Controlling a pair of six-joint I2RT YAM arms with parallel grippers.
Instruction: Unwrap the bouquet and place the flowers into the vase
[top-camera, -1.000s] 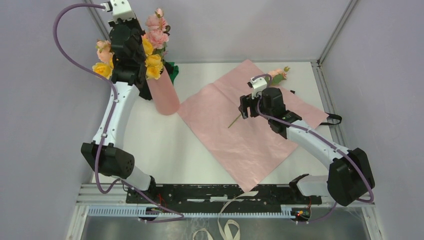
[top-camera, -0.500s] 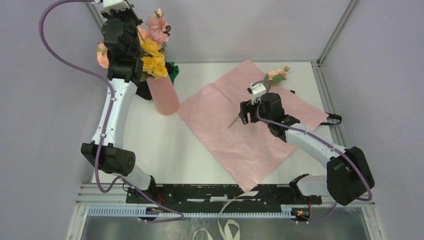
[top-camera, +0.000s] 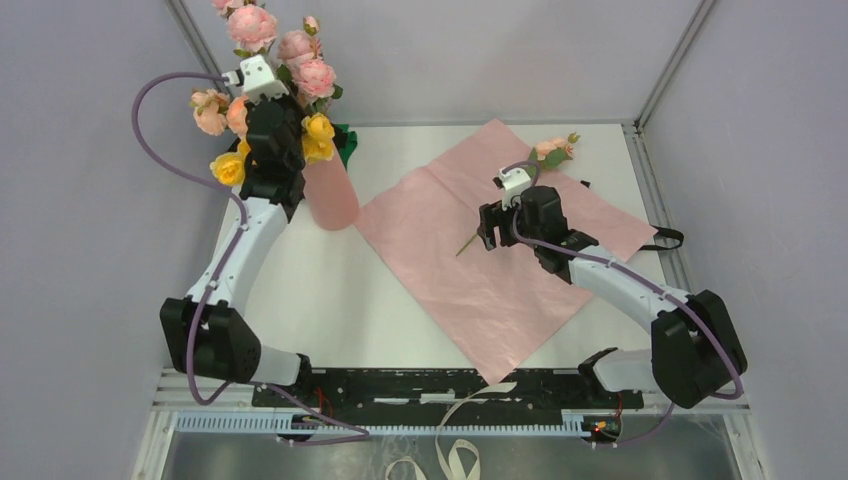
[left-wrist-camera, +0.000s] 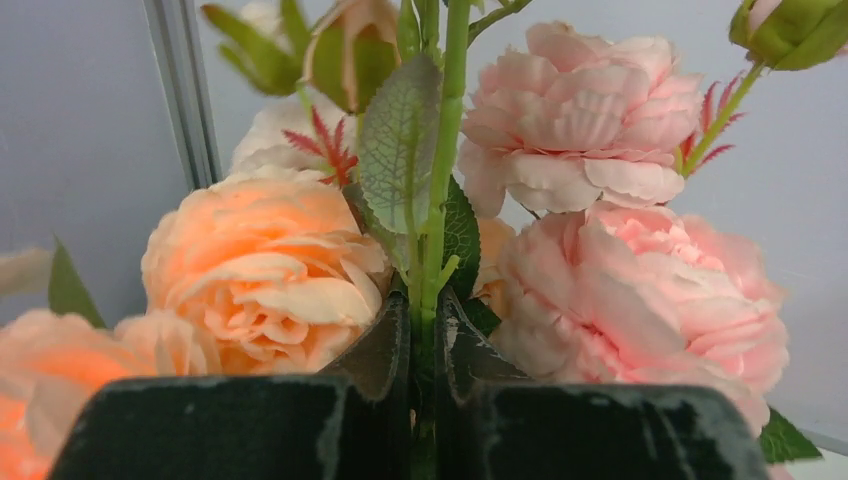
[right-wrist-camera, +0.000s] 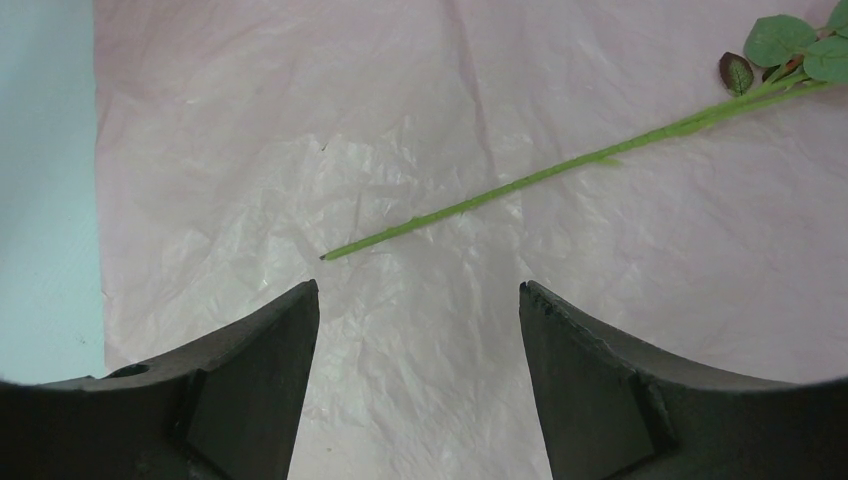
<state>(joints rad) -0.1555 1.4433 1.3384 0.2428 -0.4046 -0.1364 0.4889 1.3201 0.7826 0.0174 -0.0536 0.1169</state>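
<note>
My left gripper (top-camera: 278, 112) is shut on the green stem (left-wrist-camera: 432, 250) of one pink rose sprig; the other flowers, peach and pink roses (top-camera: 300, 48) and yellow blooms (top-camera: 318, 135), already stand in the vase. It holds the sprig upright at the back left, right over the salmon-pink vase (top-camera: 331, 192), whose mouth is hidden. In the left wrist view a peach rose (left-wrist-camera: 260, 270) and a pink rose (left-wrist-camera: 640, 300) flank the left gripper (left-wrist-camera: 422, 300). The bouquet's pink paper (top-camera: 490, 260) lies unfolded flat. Above it hovers my right gripper (top-camera: 487, 222), open (right-wrist-camera: 420, 287) and holding nothing.
A pale pink sprig with buds (top-camera: 555, 150) lies on the paper, its thin stem (right-wrist-camera: 560, 170) ending just ahead of the right fingers. A black ribbon (top-camera: 665, 238) lies at the paper's right edge. Dark green cloth (top-camera: 343, 140) sits behind the vase.
My left arm has come down toward the vase with the sprig, and its blooms now show above the gripper. The right arm has barely moved.
</note>
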